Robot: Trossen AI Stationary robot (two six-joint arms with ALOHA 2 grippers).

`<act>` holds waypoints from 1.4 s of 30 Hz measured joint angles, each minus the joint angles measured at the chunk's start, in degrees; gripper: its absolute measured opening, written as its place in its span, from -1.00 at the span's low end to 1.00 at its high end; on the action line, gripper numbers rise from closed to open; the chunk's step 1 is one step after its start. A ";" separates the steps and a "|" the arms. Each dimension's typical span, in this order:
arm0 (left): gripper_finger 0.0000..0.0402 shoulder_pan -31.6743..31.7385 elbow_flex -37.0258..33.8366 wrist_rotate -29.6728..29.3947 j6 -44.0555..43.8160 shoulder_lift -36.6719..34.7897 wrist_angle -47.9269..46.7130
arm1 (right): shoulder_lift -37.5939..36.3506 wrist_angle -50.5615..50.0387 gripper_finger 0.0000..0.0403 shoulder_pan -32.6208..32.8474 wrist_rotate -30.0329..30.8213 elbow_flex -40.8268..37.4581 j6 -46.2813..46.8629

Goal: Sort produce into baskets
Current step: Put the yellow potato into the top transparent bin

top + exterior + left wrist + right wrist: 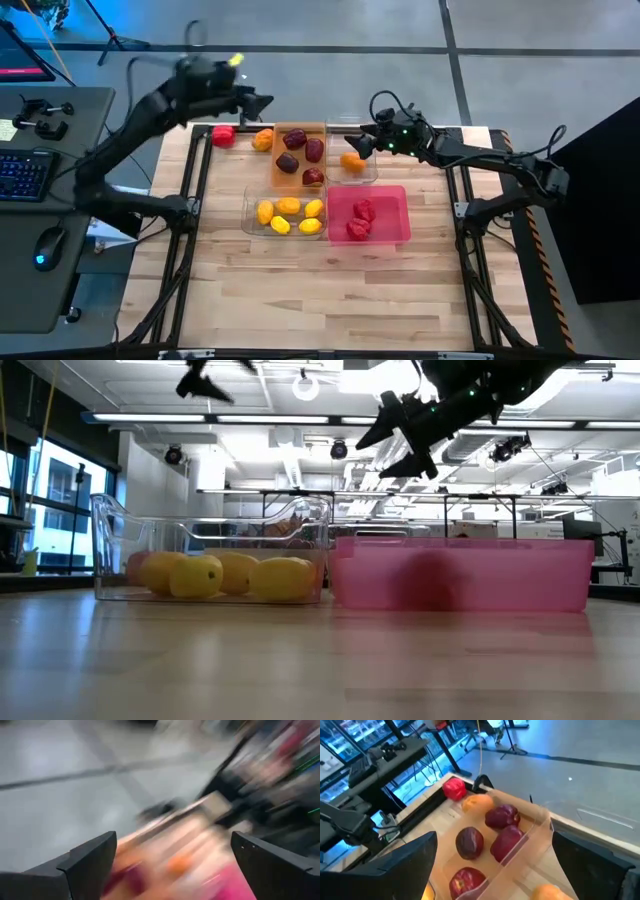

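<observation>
My left gripper [258,101] is open and empty, raised above the table's far left part, near a loose red fruit [223,136] and a loose orange fruit [263,140] on the table. My right gripper [360,145] is open and empty, above a small clear bin [370,176] holding one orange fruit [352,160]. The translucent orange bin [299,128] holds several maroon fruits [502,816]. A clear bin [248,212] holds several yellow fruits [200,575]. The pink bin [395,195] holds red fruits [360,220]. The left wrist view is blurred.
Black frame rails [190,200] run along the left and right sides of the wooden table [320,300]. A desk with a keyboard [22,172] and a mouse stands beyond the left edge. The table's near half is bare wood.
</observation>
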 joint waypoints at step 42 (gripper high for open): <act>0.89 17.40 -13.96 2.70 23.41 34.44 -0.44 | -0.02 -4.58 0.90 3.58 3.93 -0.02 2.81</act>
